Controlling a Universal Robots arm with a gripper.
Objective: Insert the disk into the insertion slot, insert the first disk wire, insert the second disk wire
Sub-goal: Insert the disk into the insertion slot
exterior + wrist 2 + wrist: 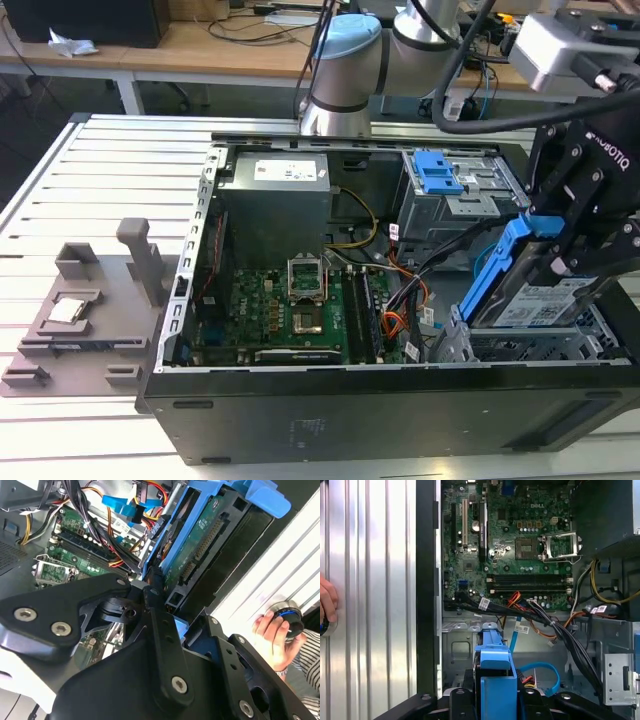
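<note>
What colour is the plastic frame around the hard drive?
Bright blue; the disk shows best in the exterior view.

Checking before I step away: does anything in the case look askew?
The disk sits tilted, its blue carrier end raised in the hand above the insertion slot, not flat in the bay. Nothing else stands out.

A green motherboard [270,310] sits in the open case [350,415] — grey fixture [90,315] beside.
</note>
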